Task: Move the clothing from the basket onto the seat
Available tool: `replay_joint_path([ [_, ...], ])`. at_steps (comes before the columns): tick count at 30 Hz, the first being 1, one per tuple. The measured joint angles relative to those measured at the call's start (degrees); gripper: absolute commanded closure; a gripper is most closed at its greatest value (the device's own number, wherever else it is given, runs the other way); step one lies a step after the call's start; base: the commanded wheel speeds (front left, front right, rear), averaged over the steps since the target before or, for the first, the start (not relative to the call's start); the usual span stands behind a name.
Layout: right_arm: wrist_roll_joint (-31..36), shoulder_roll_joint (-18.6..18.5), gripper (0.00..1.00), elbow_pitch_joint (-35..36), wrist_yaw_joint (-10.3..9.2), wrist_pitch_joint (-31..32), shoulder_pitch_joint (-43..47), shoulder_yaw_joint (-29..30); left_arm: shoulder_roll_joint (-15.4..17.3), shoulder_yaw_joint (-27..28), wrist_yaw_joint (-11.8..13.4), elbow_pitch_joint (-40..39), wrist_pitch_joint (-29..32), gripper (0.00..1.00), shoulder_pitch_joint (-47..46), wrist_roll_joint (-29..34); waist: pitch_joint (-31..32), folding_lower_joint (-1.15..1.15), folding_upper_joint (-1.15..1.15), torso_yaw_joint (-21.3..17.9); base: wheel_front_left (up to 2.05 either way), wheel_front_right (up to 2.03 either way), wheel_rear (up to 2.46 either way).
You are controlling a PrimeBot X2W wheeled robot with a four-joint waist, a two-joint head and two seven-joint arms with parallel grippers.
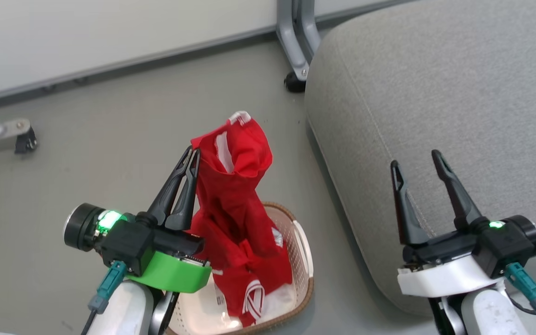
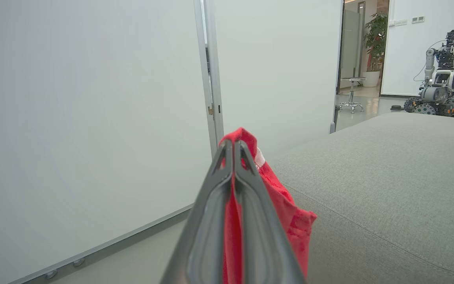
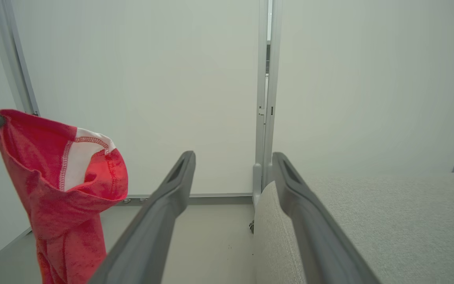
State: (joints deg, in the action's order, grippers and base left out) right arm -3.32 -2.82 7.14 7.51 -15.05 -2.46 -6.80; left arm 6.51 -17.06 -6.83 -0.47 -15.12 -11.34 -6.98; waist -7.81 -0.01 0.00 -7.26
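Status: partway; lift begun, transfer not done.

Nearest, the basket [image 1: 303, 260] sits on the floor [image 1: 123, 139], with the lower folds of the clothing [image 1: 235, 204] lying inside it. The rest of the garment rises straight above the basket in a red column. Its top hem is pinched in the left claw [image 1: 193, 153], fingers pressed together on the fabric (left wrist view shows cloth between them). The right claw [image 1: 415, 159], right of the basket, stands wide and carries nothing.

Left to do, by my reading: raise the tail clear of the basket rim; carry it rightward; lay it on the seat [image 1: 435, 93].

Edges and room: the seat's rounded edge runs just right of the basket, a narrow strip of floor between them; the seat top there is bare and broad, so landing space looks ample. The trailing tail could catch the rim or drag the basket.

Beyond the basket, open floor; farther right, a grey frame leg [image 1: 295, 51] on a caster beside the seat's far corner; pale wall panels behind.
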Motion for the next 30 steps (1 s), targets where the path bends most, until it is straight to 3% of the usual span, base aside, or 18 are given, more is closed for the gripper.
replay_joint_path([
  [8,-0.5,0.0,0.0,-2.7,0.0,0.0,1.4,-5.9,-0.8,0.8,-0.3,-2.7,0.0,1.0,-1.5,1.2,5.8,0.0,0.0,-1.3,0.0,0.0,0.0],
  [15,-2.1,0.0,0.0,-5.0,-0.01,0.0,1.4,-12.9,-0.9,-1.6,-0.5,-3.5,0.0,1.0,-3.2,1.5,7.6,0.0,0.0,-2.2,0.0,0.0,0.0],
  [27,-3.6,0.0,0.0,-10.3,0.0,0.0,-2.9,-19.6,-0.7,-7.1,-0.5,-5.2,0.0,1.0,-6.2,0.8,8.2,0.0,0.0,0.1,0.0,0.0,0.0],
  [30,-0.8,-0.1,0.0,-13.8,-0.01,0.0,-4.8,-21.5,-0.7,-8.5,-0.5,-5.6,0.0,1.0,-6.8,0.5,8.4,0.0,0.0,0.5,0.0,0.0,0.0],
])
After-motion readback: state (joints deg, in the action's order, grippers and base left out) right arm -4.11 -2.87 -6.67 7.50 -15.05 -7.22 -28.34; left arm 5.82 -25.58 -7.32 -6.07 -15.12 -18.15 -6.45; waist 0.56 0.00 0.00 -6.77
